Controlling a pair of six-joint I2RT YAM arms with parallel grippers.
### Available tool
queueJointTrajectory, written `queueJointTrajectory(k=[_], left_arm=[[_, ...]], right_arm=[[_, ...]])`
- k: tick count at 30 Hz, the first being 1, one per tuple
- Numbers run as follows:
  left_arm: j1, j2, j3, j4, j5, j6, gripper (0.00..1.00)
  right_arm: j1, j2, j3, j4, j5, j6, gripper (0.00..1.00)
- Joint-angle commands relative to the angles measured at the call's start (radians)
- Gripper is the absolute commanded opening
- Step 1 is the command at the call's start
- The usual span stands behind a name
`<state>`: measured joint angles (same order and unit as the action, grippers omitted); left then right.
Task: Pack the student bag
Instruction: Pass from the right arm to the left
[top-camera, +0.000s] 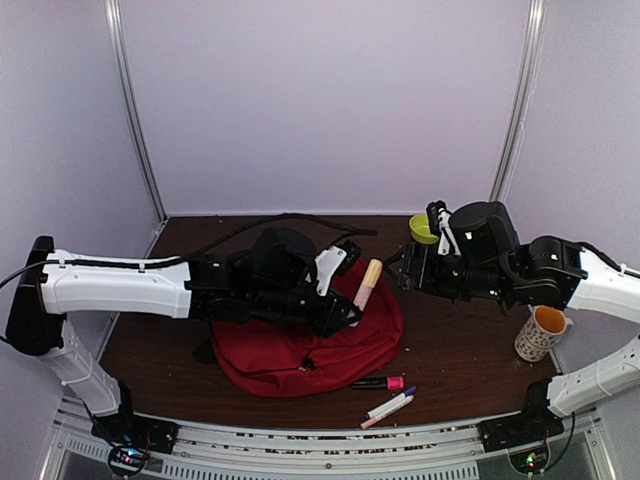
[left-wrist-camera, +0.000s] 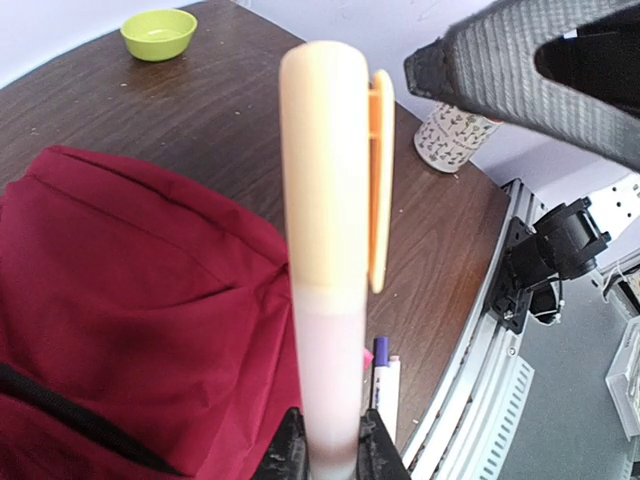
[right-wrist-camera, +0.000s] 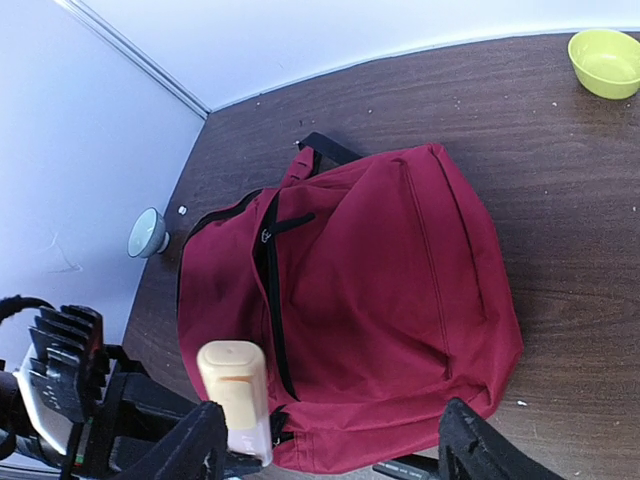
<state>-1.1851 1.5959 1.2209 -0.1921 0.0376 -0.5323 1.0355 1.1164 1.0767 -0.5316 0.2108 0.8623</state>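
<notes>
Pinches, with the left gripper (left-wrist-camera: 330, 448), the pale pink barrel of a highlighter (left-wrist-camera: 330, 200), fingers (left-wrist-camera: 288, 452) pressed against either side of its lower end, cream-orange cap and clip pointing away from the wrist. Holds that highlighter in the air over the right part of the student bag (top-camera: 300, 350), cap tilted toward the far right. Spreads the right gripper (top-camera: 397, 267) wide, with nothing between its fingers (right-wrist-camera: 195, 445). Hangs just right of the cap, one dark ribbed pad close to it yet apart in the left wrist view. Lies flat on the brown table (top-camera: 450, 330), this dark-red student bag, in the near middle between the two arms, partly under the left forearm, a black zip line running across its upper face. Sits near the far right, behind the right gripper, a green bowl (top-camera: 422, 228). Stands at the right, beside the right arm, a patterned mug (top-camera: 542, 333). Rest just near of the bag, close to the table's near edge, a pink marker (top-camera: 378, 383) and a white pen (top-camera: 390, 407) with a purple cap, side by side. Shows, in the right wrist view only, a small pale cup (right-wrist-camera: 147, 232) beside the bag against the wall.
</notes>
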Motion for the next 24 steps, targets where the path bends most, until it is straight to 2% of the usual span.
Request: queueJointTrajectory(k=[1, 3, 12, 24], left_arm=[[-0.004, -0.075, -0.04, -0.037, -0.069, -0.003, 0.0], [-0.003, -0.101, -0.064, -0.066, -0.095, -0.005, 0.0], [-0.003, -0.198, -0.108, -0.301, -0.166, -0.026, 0.0], [0.045, -0.206, -0.068, -0.54, -0.08, -0.019, 0.0]], right_arm=[[-0.023, 0.006, 0.034, -0.039, 0.028, -0.092, 0.75], [-0.031, 0.005, 0.035, -0.045, 0.037, -0.117, 0.77], [-0.076, 0.036, 0.027, -0.043, 0.009, -0.159, 0.77], [-0.09, 0.068, -0.009, -0.007, -0.034, -0.173, 0.77]])
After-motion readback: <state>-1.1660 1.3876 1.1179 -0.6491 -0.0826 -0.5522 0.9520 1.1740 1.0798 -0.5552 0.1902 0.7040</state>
